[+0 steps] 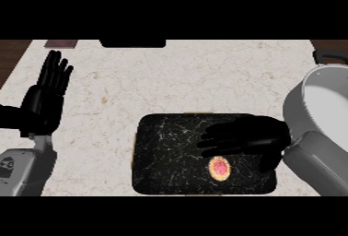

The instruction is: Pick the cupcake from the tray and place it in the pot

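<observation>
Cupcake [219, 168] just below right hand [248, 138]

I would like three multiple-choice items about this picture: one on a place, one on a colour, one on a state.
1. Where does the cupcake lie?
A. on the tray
B. in the pot
C. on the bare counter

2. What colour is the tray?
A. white
B. black
C. red

3. How is the left hand?
A. curled round the cupcake
B. inside the pot
C. open, fingers up

Answers: 1 A, it sits on the tray just below the right hand; 2 B, its surface is black with pale scratches; 3 C, it rests at the view's left.
</observation>
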Controlling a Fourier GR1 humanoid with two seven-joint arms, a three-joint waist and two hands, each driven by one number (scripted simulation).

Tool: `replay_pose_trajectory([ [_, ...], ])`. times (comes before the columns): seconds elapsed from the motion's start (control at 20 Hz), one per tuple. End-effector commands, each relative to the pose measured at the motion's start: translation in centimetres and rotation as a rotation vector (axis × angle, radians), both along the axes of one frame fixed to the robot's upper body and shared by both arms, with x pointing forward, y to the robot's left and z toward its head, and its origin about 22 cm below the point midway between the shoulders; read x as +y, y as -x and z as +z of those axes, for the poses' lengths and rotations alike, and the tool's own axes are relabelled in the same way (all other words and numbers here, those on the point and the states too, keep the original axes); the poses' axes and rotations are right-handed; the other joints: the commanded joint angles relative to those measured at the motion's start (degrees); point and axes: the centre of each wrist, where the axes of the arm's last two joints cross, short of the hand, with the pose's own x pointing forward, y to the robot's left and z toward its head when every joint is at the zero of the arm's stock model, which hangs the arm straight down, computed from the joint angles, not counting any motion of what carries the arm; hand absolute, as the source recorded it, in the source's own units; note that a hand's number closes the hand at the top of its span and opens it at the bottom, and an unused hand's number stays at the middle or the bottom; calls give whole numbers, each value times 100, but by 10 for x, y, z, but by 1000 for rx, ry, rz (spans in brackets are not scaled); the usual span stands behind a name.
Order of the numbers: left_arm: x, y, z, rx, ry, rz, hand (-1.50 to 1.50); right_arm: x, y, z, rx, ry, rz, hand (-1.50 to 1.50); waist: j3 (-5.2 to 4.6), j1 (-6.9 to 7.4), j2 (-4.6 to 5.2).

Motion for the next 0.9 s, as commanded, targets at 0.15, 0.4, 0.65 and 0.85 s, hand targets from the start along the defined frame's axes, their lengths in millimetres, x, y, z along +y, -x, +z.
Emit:
replay_pose_trajectory([
  [0.15,-5,-1,1,14,-3,-2,0,-3,10,-13,-15,58,8,-150,1,-8,-5],
  [0.4,-7,7,-5,-17,5,3,0,10,12,-45,8,57,-36,-150,1,3,-2],
  [0.65,-5,10,0,9,3,-2,0,34,20,-75,-2,45,-6,-150,2,25,-1],
  [0.85,-21,-6,11,10,-19,0,0,46,21,-69,10,76,31,-150,2,-4,0],
])
